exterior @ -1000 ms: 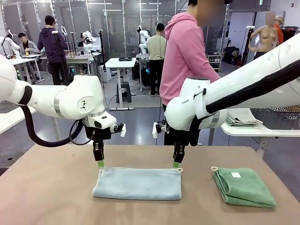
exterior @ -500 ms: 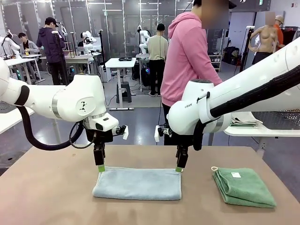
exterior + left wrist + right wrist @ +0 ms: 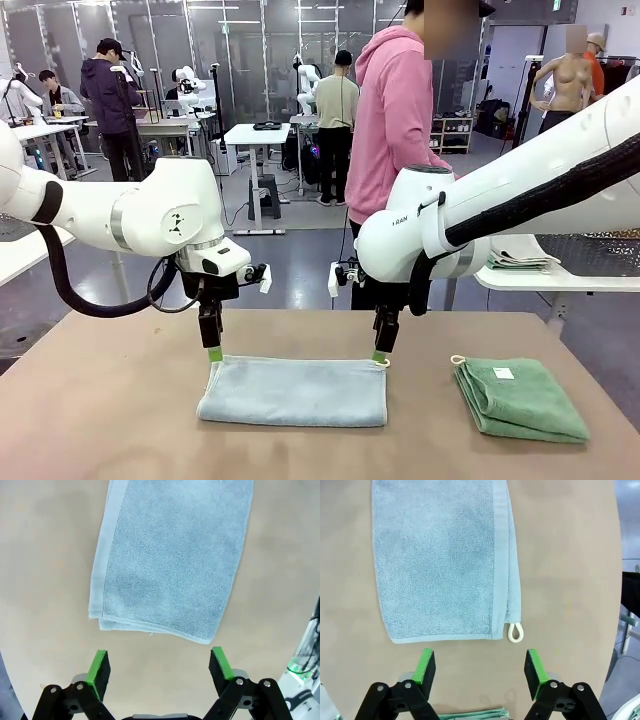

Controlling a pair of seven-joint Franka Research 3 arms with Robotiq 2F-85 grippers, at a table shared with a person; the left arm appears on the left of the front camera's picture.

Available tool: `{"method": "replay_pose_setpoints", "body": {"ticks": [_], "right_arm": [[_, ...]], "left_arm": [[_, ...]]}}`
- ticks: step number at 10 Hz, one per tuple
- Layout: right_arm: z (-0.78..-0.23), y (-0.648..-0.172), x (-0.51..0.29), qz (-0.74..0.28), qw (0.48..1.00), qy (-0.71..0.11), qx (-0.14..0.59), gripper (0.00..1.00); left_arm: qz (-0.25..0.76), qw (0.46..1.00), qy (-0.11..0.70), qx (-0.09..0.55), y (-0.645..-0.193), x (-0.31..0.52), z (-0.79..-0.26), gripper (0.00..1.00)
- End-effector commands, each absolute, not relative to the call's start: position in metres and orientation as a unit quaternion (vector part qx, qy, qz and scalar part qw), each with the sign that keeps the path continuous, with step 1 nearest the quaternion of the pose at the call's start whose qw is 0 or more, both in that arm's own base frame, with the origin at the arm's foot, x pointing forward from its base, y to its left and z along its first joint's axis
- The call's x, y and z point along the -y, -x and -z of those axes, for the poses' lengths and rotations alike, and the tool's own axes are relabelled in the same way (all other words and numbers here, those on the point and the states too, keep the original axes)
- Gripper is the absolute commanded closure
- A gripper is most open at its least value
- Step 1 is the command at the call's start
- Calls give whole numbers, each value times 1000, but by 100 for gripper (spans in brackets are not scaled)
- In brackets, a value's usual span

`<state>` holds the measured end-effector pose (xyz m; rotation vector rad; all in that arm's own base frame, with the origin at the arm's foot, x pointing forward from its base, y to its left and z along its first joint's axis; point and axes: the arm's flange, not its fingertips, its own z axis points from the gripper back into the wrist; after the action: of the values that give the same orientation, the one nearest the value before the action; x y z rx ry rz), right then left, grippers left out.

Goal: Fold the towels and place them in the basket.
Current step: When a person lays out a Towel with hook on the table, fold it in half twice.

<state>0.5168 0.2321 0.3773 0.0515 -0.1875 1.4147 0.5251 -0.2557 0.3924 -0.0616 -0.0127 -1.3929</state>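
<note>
A pale blue-grey towel (image 3: 293, 391) lies folded in half on the brown table, also in the left wrist view (image 3: 170, 555) and the right wrist view (image 3: 440, 560), where a white corner loop (image 3: 515, 632) shows. My left gripper (image 3: 214, 353) hangs open just above its far left corner, nothing between its fingers (image 3: 99, 672). My right gripper (image 3: 379, 357) hangs open above the far right corner, its fingers (image 3: 532, 672) apart and bare. A folded mint green towel (image 3: 519, 398) with a white label lies at the table's right. The basket is out of view.
A person in a pink hoodie (image 3: 398, 120) stands at the far side of the table, behind my right arm. A white side table (image 3: 545, 275) with folded cloths stands at the right. Bare tabletop (image 3: 100, 400) lies left of the blue-grey towel.
Both grippers have let go of the blue-grey towel's far corners and opened. They have stayed at about the same height; the towel lies still.
</note>
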Motion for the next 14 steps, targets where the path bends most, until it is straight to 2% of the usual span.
{"method": "replay_pose_setpoints", "body": {"ticks": [1, 2, 4, 5, 7, 8, 10, 13, 14], "right_arm": [[-378, -517, -232, -649, 756, -24, 86, 11], [-400, -502, -238, -636, 765, -8, 105, 11], [-396, -482, -245, -572, 813, -2, 104, 11], [-398, -475, -244, -523, 845, -5, 110, 0], [-403, -458, -240, -376, 917, 18, 132, 0], [-401, -451, -240, -325, 934, 8, 145, 0], [-394, -447, -240, -243, 956, -12, 166, 0], [-377, -445, -234, -146, 968, -50, 197, 0], [-368, -445, -234, -126, 970, -64, 196, 0]], "left_arm": [[641, 767, 28, 6, -525, 256, -392, 0], [634, 770, 54, 44, -518, 252, -410, 0], [617, 783, 63, 47, -475, 236, -453, 0], [582, 809, 65, 56, -451, 227, -476, 0], [559, 821, 86, 81, -401, 209, -517, 0], [531, 840, 82, 76, -374, 196, -541, 0], [491, 861, 63, 115, -321, 159, -585, 0], [439, 879, 93, 163, -256, 99, -627, 0], [430, 883, 96, 161, -244, 91, -634, 0]]}}
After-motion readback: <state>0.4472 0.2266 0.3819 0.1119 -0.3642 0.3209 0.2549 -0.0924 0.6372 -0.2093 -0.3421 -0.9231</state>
